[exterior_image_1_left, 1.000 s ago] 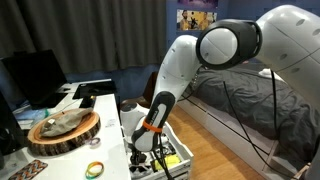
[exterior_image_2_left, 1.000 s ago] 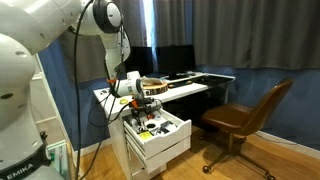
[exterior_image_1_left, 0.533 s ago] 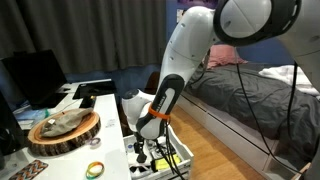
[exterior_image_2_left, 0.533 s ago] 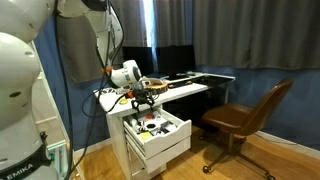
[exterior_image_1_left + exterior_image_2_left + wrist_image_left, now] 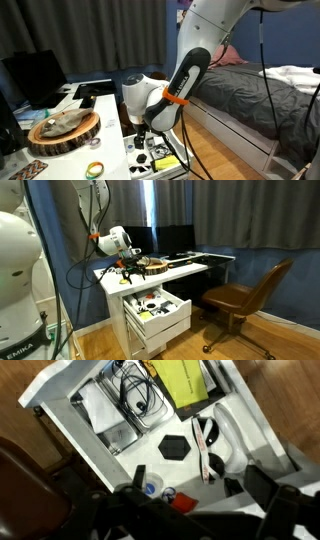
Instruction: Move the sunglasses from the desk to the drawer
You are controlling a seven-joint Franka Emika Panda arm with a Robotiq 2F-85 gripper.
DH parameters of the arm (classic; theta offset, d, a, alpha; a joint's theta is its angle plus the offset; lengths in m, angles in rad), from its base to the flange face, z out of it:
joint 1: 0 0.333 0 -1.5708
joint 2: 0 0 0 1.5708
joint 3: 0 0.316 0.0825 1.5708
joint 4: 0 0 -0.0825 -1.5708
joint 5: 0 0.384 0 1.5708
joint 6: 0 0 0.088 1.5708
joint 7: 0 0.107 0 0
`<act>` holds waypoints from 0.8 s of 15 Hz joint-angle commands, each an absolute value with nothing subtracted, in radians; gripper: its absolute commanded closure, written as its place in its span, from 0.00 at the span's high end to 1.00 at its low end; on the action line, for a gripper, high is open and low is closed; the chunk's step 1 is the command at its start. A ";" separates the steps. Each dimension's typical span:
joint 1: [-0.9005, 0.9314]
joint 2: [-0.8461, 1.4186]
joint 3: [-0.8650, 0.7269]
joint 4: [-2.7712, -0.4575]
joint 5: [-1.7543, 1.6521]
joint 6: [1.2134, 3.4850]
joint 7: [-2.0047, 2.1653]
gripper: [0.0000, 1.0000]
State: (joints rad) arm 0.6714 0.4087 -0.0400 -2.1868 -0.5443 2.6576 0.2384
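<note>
The sunglasses, white and red frame with dark lenses, lie on the white floor of the open drawer beside a black hexagon. My gripper is open and empty, hanging above them with its dark fingers either side. In both exterior views the gripper hovers above the pulled-out drawer at the end of the white desk. I can make out the sunglasses in one of the exterior views.
The drawer also holds a yellow pad, cables and a red item. A wooden slab, a monitor and a tape roll are on the desk. A brown chair and a grey bed stand nearby.
The gripper has risen out of the drawer and now hangs higher above it, near desk height. The arm's upper links have swung upward.
</note>
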 commanded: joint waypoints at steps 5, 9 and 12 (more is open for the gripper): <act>0.718 0.318 0.061 -2.203 -0.723 2.853 0.336 1.00; 0.723 0.329 0.064 -2.195 -0.686 2.833 0.310 1.00; 0.721 0.329 0.062 -2.195 -0.689 2.834 0.310 1.00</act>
